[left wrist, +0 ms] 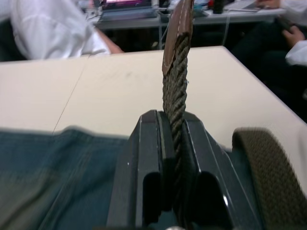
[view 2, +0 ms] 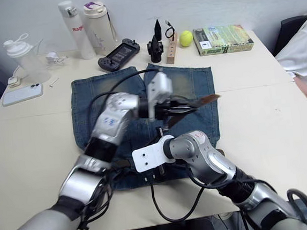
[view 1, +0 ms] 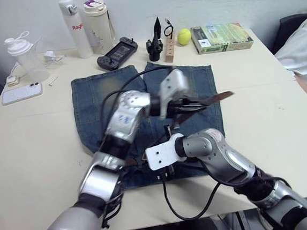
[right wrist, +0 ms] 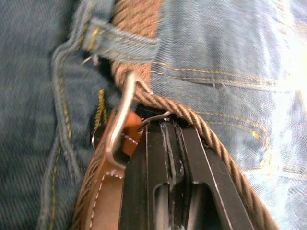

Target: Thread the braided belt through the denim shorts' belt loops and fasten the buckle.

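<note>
Brown woven braided belt [left wrist: 175, 81]; blue, yellow-faded denim shorts [view 1: 95, 98]; apparently silver buckle [right wrist: 122, 115].

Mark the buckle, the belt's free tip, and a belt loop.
buckle [right wrist: 121, 117]: right wrist view, silver frame bar.
braided belt [view 1: 220, 95]: left eye view, smooth leather tip.
belt loop [right wrist: 125, 42]: right wrist view, denim strip crossing the belt.

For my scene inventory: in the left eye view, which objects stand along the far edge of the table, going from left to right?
Clear bottle → white flask → cream tumbler → game controller → wooden block → tennis ball → book.
</note>
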Controlling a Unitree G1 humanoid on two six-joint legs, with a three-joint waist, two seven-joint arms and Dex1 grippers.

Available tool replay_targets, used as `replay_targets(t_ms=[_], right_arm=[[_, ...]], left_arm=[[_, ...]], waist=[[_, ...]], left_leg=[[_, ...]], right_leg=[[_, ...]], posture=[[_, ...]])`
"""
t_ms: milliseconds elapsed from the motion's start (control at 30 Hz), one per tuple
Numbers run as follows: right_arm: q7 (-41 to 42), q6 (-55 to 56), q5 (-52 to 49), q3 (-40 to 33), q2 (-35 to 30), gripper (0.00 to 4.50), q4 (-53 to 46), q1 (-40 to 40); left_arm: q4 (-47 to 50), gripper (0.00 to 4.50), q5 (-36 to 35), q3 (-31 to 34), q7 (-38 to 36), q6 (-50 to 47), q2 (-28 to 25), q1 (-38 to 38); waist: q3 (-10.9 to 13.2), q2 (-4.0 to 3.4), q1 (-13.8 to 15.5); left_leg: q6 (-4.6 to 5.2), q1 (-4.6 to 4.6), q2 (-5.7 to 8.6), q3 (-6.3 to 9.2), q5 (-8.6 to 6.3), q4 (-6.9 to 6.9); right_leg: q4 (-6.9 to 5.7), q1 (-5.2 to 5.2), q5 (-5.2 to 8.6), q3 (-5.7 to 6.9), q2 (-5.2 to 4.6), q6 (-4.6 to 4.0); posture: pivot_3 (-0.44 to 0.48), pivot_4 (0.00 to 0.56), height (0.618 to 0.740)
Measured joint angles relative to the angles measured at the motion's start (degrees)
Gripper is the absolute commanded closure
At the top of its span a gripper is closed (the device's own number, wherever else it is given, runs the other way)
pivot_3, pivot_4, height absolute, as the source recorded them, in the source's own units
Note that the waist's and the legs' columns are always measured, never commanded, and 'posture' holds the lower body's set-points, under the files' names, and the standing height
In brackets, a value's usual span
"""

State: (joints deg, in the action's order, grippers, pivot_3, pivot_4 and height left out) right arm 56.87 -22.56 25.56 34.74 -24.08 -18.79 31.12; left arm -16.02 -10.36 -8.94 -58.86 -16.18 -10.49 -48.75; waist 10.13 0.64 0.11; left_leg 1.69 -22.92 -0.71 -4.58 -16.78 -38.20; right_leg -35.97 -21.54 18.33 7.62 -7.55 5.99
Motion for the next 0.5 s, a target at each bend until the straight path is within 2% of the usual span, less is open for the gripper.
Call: replay_targets(t_ms=[100,400,467,500], right_arm=[[-1.1,0.0,-0.6,-1.7,-0.3,4.48,-1.2,-1.7],[-2.0,0.1,-1.3,-3.2,-0.7,4.48,-2.5,-3.6],[-2.6,-0.6,-1.9,-4.1,-0.7,4.48,-3.3,-4.6],[-3.4,-3.4,-3.5,-6.5,0.5,4.48,-4.3,-6.4]], left_arm=[[9.5,4.16,-1.9,2.5,3.0,-5.6,-3.7,6.0],[16.4,4.16,-3.2,5.1,6.0,-10.2,-6.8,9.7],[18.1,4.16,-3.3,6.1,7.1,-11.6,-7.9,11.9],[21.2,4.16,-3.3,7.4,9.0,-13.4,-9.6,15.9]], waist=[[0.0,-0.01,0.2],[0.0,-0.02,0.6],[0.0,-0.03,0.7],[0.0,-0.04,0.6]], left_leg=[[0.00,-0.12,0.05,0.19,0.00,-0.12],[0.00,-0.13,0.07,0.21,0.00,-0.11],[0.00,-0.13,0.06,0.22,0.00,-0.09],[-0.02,-0.14,0.05,0.21,0.01,-0.06]], right_leg=[[0.03,0.04,0.00,-0.01,-0.04,0.00],[0.03,0.05,0.00,-0.02,-0.04,0.00],[0.03,0.03,0.00,-0.01,-0.02,0.00],[0.03,0.01,0.00,-0.03,0.00,0.00]], posture=[[0.000,0.150,0.720],[0.000,0.150,0.720],[0.000,0.150,0.720],[0.000,0.150,0.720]])
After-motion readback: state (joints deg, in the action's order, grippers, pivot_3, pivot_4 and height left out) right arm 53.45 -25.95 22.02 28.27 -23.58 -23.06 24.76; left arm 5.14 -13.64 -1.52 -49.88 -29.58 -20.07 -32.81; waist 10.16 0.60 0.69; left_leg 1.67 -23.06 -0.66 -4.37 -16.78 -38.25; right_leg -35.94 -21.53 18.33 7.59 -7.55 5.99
